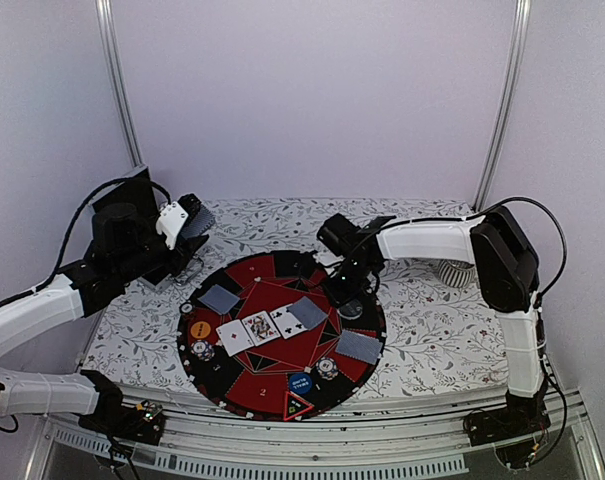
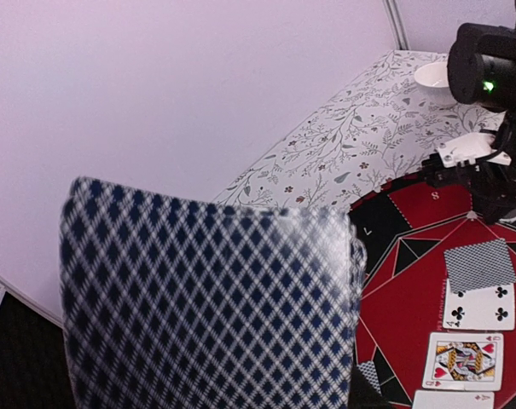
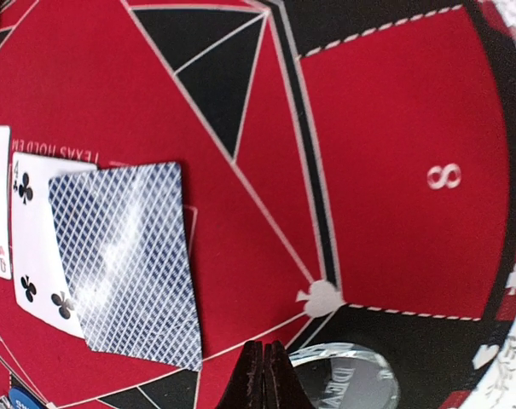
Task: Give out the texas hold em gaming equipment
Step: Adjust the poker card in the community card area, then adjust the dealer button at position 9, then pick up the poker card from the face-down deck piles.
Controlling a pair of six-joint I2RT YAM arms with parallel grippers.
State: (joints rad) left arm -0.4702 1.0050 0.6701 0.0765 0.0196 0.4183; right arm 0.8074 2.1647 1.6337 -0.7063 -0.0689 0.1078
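The left pincer (image 1: 189, 227) is closed partway on a stack of cards (image 2: 211, 307). It holds the stack up off the table at the far left of the cloth, with the blue-and-white diamond backs facing its wrist camera. The right pincer (image 3: 263, 373) has its two tips pressed together with nothing between them. It hangs low over the right part of the round mat (image 1: 267, 270), just beside a clear round button (image 3: 351, 385) with lettering on it.

The mat is black and red, with white numbers round its rim. Three cards lie face up in a row at its middle (image 1: 260, 326). The rightmost is the four of clubs (image 3: 31, 247), which is partly covered by a face-down card (image 3: 130, 264). Another face-down card (image 1: 219, 298) lies toward the mat's left, and a third (image 1: 358, 346) toward its right. An orange disc (image 1: 200, 329) sits at the left rim with a chip (image 1: 203, 350) just beside it. A blue disc (image 1: 300, 383) and a second chip (image 1: 327, 367) lie near the front. The triangle marker (image 1: 297, 405) is at the front rim.

Under the mat is a white cloth (image 1: 432, 340) printed with grey leafy sprigs. A ribbed cup (image 1: 454, 272) stands on it at the right, behind the right arm. Plain pale walls (image 1: 312, 100) close in the table, with a metal post (image 1: 117, 90) at the back left corner and another (image 1: 502, 100) at the back right.
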